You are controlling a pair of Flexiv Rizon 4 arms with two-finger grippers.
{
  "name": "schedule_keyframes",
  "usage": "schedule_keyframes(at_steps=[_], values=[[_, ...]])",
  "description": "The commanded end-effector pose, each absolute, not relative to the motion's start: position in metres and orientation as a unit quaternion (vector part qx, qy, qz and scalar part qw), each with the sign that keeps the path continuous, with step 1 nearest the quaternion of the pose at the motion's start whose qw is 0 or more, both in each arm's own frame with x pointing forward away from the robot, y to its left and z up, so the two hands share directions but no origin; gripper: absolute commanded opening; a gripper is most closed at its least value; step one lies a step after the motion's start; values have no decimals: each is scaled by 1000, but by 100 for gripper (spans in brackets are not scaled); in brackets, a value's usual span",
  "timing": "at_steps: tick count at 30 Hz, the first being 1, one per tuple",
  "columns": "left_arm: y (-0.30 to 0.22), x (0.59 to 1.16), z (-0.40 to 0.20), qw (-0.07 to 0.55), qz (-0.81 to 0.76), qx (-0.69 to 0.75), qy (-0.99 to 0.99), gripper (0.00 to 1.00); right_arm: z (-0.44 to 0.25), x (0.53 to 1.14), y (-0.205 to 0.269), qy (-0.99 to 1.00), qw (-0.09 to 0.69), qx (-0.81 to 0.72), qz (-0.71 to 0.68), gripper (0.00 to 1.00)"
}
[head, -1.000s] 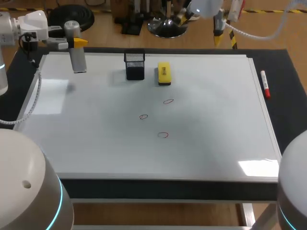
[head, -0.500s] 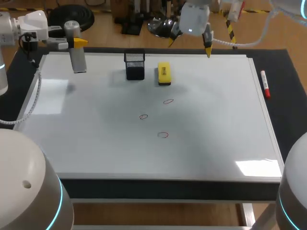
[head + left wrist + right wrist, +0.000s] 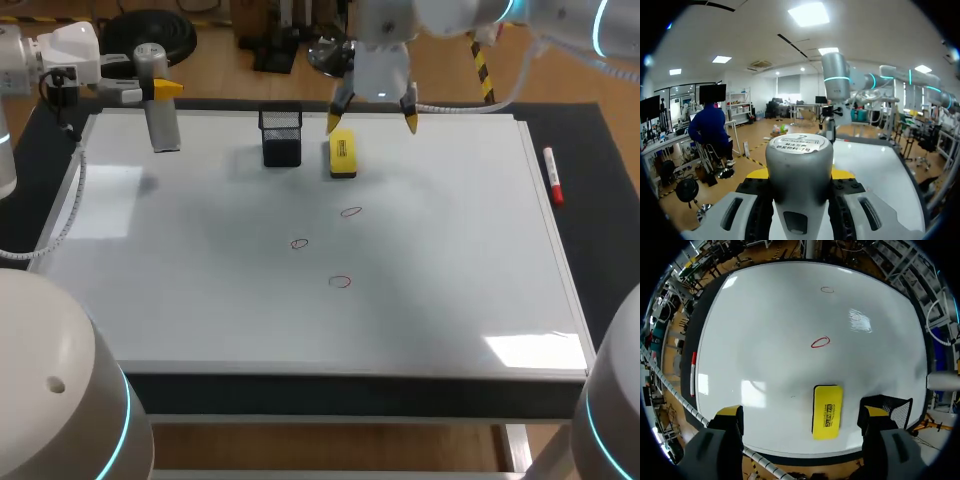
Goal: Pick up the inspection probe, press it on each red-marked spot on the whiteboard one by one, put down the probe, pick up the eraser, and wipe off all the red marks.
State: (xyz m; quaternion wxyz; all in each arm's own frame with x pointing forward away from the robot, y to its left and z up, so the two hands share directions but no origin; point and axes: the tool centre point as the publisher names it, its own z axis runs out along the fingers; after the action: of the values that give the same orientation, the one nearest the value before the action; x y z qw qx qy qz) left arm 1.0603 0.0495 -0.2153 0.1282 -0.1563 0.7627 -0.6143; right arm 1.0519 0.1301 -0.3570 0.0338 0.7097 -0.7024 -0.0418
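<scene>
My left gripper [image 3: 160, 90] hangs over the whiteboard's [image 3: 200, 290] far-left corner, shut on the grey cylindrical probe [image 3: 160, 120], which stands nearly upright. In the left wrist view the probe [image 3: 799, 170] fills the space between the fingers of that gripper [image 3: 800, 175]. My right gripper [image 3: 372, 120] hovers open just above the yellow eraser [image 3: 342, 155] without touching it. Seen from the right wrist, the eraser [image 3: 827, 411] lies under the gripper [image 3: 802, 412], nearer the finger beside the mesh holder. Three red circles [image 3: 350, 212], [image 3: 299, 243], [image 3: 340, 282] mark the board's middle.
A black mesh holder [image 3: 281, 137] stands close beside the eraser, and in the right wrist view this holder [image 3: 890, 407] is right by one finger. A red marker [image 3: 552, 175] lies on the dark mat past the board's right edge.
My right arm has swung in from the far right and come down over the eraser, its fingers still wide apart. The left arm and the probe have stayed put.
</scene>
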Motion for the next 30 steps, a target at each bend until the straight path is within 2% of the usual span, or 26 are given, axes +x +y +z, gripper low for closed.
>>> schedule_keyframes(at_steps=[1, 12, 30], values=[[49, 1059, -215, 130, -615, -156, 762, 0, -366, 1051, 138, -696, 31, 716, -35, 100], [49, 1059, -215, 130, -615, -156, 762, 0, -386, 1046, 159, -677, 23, 735, -33, 100], [49, 1059, -215, 130, -615, -156, 762, 0, -408, 1056, 162, -687, 15, 727, -21, 100]])
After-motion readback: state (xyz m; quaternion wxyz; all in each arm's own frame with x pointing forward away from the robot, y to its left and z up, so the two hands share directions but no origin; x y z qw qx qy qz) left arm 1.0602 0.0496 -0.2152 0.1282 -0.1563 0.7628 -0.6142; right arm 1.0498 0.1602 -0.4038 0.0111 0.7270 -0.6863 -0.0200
